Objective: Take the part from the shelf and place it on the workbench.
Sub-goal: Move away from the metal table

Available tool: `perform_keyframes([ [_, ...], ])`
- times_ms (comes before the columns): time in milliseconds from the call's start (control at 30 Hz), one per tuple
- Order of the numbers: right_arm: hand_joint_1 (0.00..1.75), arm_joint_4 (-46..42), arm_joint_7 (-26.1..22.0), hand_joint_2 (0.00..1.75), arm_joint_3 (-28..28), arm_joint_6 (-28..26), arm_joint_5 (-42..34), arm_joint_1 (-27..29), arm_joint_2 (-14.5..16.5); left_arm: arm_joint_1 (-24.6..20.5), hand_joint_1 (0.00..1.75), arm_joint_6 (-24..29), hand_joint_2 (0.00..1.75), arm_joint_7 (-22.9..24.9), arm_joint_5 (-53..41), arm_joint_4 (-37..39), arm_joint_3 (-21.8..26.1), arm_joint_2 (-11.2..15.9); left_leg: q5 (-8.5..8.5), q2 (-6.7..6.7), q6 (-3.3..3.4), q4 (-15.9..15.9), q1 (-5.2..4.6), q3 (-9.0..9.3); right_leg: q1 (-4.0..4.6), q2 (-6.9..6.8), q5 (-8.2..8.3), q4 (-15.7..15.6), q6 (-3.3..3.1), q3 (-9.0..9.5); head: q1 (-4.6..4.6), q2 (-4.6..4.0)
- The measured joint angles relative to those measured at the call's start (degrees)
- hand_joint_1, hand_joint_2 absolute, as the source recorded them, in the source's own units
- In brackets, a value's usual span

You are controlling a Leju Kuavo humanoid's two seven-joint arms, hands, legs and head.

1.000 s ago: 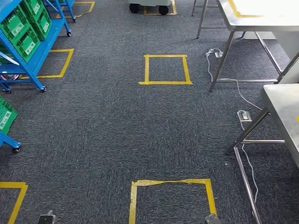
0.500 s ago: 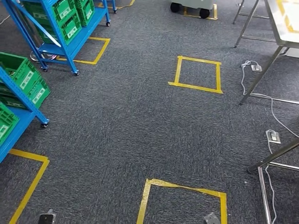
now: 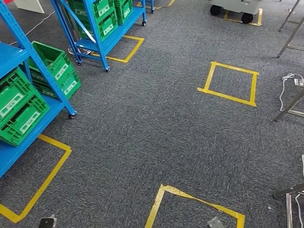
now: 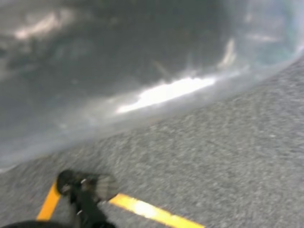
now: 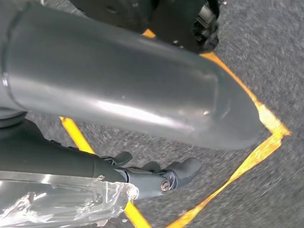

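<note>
Blue shelf [image 3: 34, 102] at left edge of carpet floor [image 3: 143, 133], green crates [image 3: 21, 107] on its tiers. Part itself not discernible. Right hand [image 5: 157, 178] hangs over yellow tape square [image 3: 201, 204], fingers [image 5: 183, 170] extended, empty. Left hand [image 4: 86, 190] blurred; finger state indeterminable.

Head view evenly lit, sharp; left wrist view motion-blurred, glary; right wrist view softer.
</note>
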Motion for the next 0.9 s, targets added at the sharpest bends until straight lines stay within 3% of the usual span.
perform_keyframes([
  [67, 0.00, 0.3, 0.3, 0.00, 0.9, -0.1, -0.4, -1.1, 0.2, 0.8, 0.00, -2.0, 0.00, 1.0, 0.2, -1.7, 1.0, -0.1, -3.38, 3.01, -0.26, 5.9, -0.19, -2.88, 0.09, -1.47, 0.09, -0.3, -0.55, 0.16, -0.24, 0.00],
  [133, 0.00, 0.8, 0.5, 0.00, 1.8, -0.7, -1.0, -1.8, 0.3, 1.2, 0.00, -2.8, 0.00, 1.4, 0.3, -2.8, 1.8, -0.3, -6.17, 3.87, -0.56, 13.0, -0.22, -6.50, 0.22, -3.28, -0.14, -0.3, -0.76, 0.28, -0.29, 0.00],
  [167, 0.00, 0.9, 1.1, 0.00, 2.4, -0.9, -1.3, -2.1, 0.4, 1.3, 0.00, -2.8, 0.00, 1.5, 0.2, -3.2, 2.1, -0.3, -6.14, 4.00, -0.64, 14.5, -0.21, -7.28, 0.25, -4.26, -0.32, -0.3, -0.78, 0.42, -0.30, 0.00],
  [200, 0.00, 0.8, 2.0, 0.00, 3.0, -1.1, -1.4, -2.3, 0.4, 1.5, 0.00, -2.7, 0.00, 1.5, 0.2, -3.5, 2.3, -0.4, -5.05, 4.18, -0.65, 13.8, -0.21, -6.92, 0.26, -5.18, -0.51, -0.3, -0.74, 0.62, -0.30, 0.00],
  [233, 0.00, 0.4, 3.0, 0.00, 3.6, -1.4, -1.6, -2.5, 0.4, 1.6, 0.00, -2.5, 0.00, 1.4, 0.0, -3.8, 2.5, -0.4, -3.18, 4.71, -0.59, 11.0, -0.23, -5.45, 0.26, -6.06, -0.74, -0.3, -0.63, 0.92, -0.31, 0.00],
  [300, 0.00, -0.3, 3.9, 0.00, 4.6, -2.4, -2.2, -2.8, 0.4, 1.5, 0.00, -2.4, 0.00, 1.1, -0.7, -4.1, 3.0, -0.4, 0.08, 7.63, -0.23, 3.2, -0.51, -1.23, 0.44, -7.60, -1.40, -0.2, -0.15, 1.47, -0.35, 0.00],
  [367, 0.00, 0.2, 2.5, 0.00, 5.4, -3.2, -3.1, -3.5, 0.4, 1.1, 0.00, -2.6, 0.00, 0.3, -1.7, -4.2, 3.4, -0.5, 0.71, 9.46, 0.57, -1.1, -0.81, 1.10, 0.75, -8.91, -2.09, -0.3, 0.59, 2.25, -0.23, 0.00],
  [433, 0.00, 1.7, 0.3, 0.00, 6.0, -3.5, -3.9, -4.6, 0.5, 1.0, 0.00, -2.8, 0.00, -0.5, -2.4, -4.2, 3.8, -0.6, 0.28, 8.19, 1.52, -1.6, -0.76, 1.46, 0.73, -9.72, -2.40, -0.2, 1.39, 3.29, -0.09, 0.00],
  [500, 0.00, 3.5, -1.2, 0.00, 6.5, -3.6, -4.4, -5.8, 0.9, 1.0, 0.00, -3.0, 0.00, -0.8, -2.7, -4.2, 4.2, -0.6, 0.14, 6.81, 2.22, -1.8, -0.57, 2.03, 0.33, -7.82, -3.38, 1.2, 2.03, 3.20, -0.08, 0.01],
  [533, 0.00, 4.4, -1.6, 0.00, 6.7, -3.6, -4.5, -6.1, 1.0, 0.9, 0.00, -3.0, 0.00, -0.9, -2.8, -4.2, 4.3, -0.7, 0.11, 6.13, 2.51, -1.8, -0.48, 2.37, 0.12, -6.14, -4.51, 3.3, 2.24, 2.11, -0.03, 0.01],
  [600, 0.00, 5.9, -1.9, 0.00, 6.9, -3.6, -4.6, -6.4, 1.2, 0.6, 0.00, -3.1, 0.00, -0.9, -3.0, -4.2, 4.5, -0.7, -0.20, 4.64, 2.93, -1.8, -0.43, 2.77, -0.10, -3.01, -7.45, 10.8, 2.50, -2.36, 0.10, 0.00],
  [667, 0.00, 7.1, -2.0, 0.00, 7.1, -3.6, -4.7, -6.2, 1.2, 0.6, 0.00, -3.1, 0.00, -0.9, -3.1, -4.2, 4.6, -0.7, -0.75, 2.74, 3.01, -1.8, -0.41, 3.40, -0.14, -2.19, -9.04, 16.3, 2.72, -7.01, 0.24, 0.00],
  [700, 0.00, 7.5, -2.0, 0.00, 7.2, -3.6, -4.7, -6.2, 1.2, 0.6, 0.00, -3.1, 0.00, -0.9, -3.1, -4.2, 4.6, -0.7, -1.13, 1.79, 2.90, -1.8, -0.35, 3.91, -0.18, -2.07, -8.50, 16.2, 2.80, -8.09, 0.27, 0.00],
  [733, 0.00, 7.9, -2.0, 0.00, 7.3, -3.6, -4.7, -6.2, 1.3, 0.6, 0.00, -3.1, 0.00, -0.9, -3.2, -4.2, 4.7, -0.7, -1.58, 0.91, 2.73, -1.8, -0.25, 4.57, -0.26, -1.88, -6.87, 14.2, 2.89, -8.20, 0.26, 0.00],
  [800, 0.00, 8.6, -2.1, 0.00, 7.4, -3.6, -4.8, -6.5, 1.3, 0.6, 0.00, -3.1, 0.00, -0.9, -3.3, -4.2, 4.8, -0.7, -2.70, -0.65, 2.18, -1.6, -0.03, 5.89, -0.71, -0.10, -1.30, 7.1, 3.23, -6.87, 0.35, 0.00],
  [867, 0.00, 9.6, -2.4, 0.00, 7.5, -3.6, -5.1, -6.8, 1.5, 0.5, 0.00, -3.3, 0.00, -1.1, -3.7, -4.2, 4.9, -0.6, -3.72, -2.05, 1.48, -1.5, 0.04, 6.45, -0.99, 1.62, 1.89, 2.8, 2.77, -5.72, 0.51, 0.00],
  [900, 0.00, 10.2, -2.6, 0.00, 7.5, -3.6, -5.3, -7.0, 1.6, 0.5, 0.00, -3.4, 0.00, -1.3, -4.0, -4.2, 4.9, -0.6, -3.97, -2.57, 1.11, -1.4, 0.05, 6.52, -0.96, 1.73, 2.20, 2.3, 2.25, -5.49, 0.57, 0.00],
])
